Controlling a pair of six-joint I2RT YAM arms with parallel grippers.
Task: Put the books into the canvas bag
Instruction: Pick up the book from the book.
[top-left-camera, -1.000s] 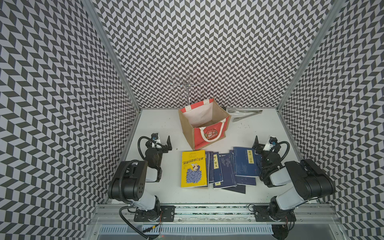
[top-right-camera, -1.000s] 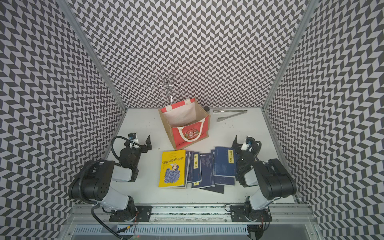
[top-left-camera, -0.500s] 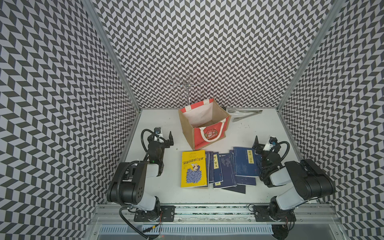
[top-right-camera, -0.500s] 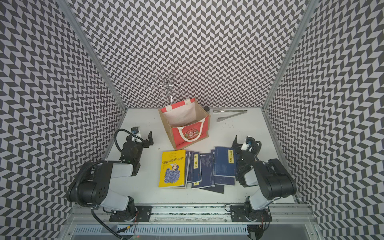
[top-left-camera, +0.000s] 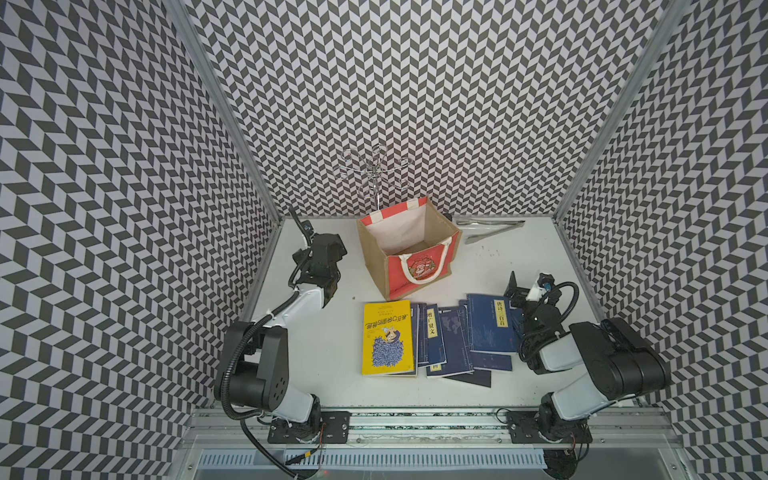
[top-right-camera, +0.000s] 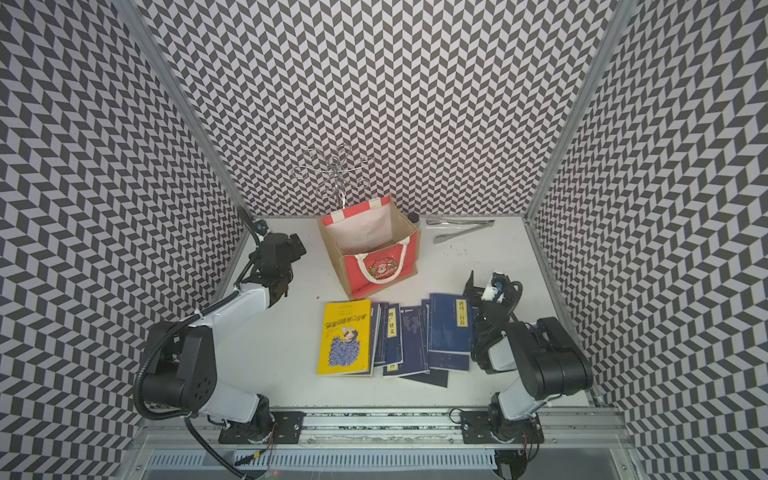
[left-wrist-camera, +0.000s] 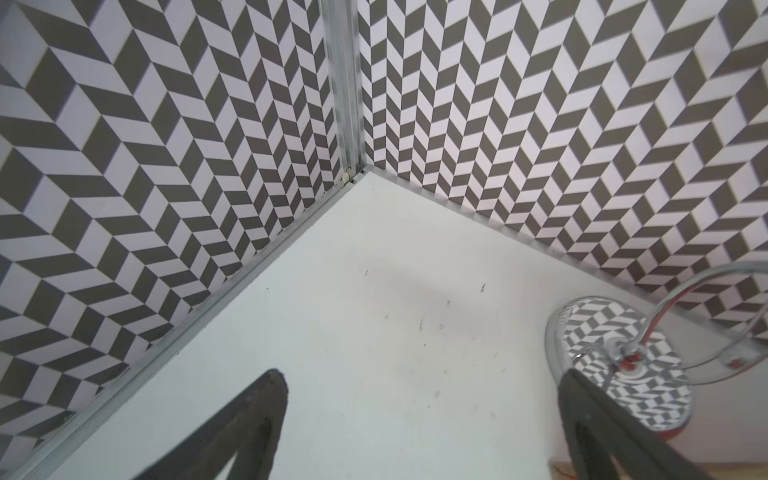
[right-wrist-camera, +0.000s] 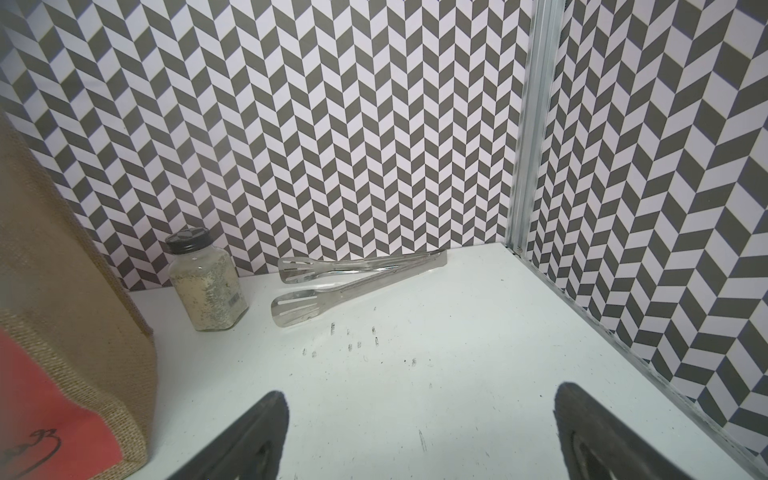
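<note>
The books (top-left-camera: 436, 336) lay fanned mid-table, just beside the open canvas bag (top-left-camera: 419, 270) at twelve o'clock. The left gripper (left-wrist-camera: 419, 399), jaws apart, hovered near the ten o'clock corner; the right gripper (right-wrist-camera: 419, 399), jaws apart, at three o'clock over bare table (right-wrist-camera: 478, 299).

Bright yellow book (top-left-camera: 388, 337); navy books (top-left-camera: 488, 328) with yellow labels; red-and-tan canvas bag (top-left-camera: 419, 270); grey-white chevron walls (top-left-camera: 415, 83); white tabletop (top-left-camera: 332, 353).
</note>
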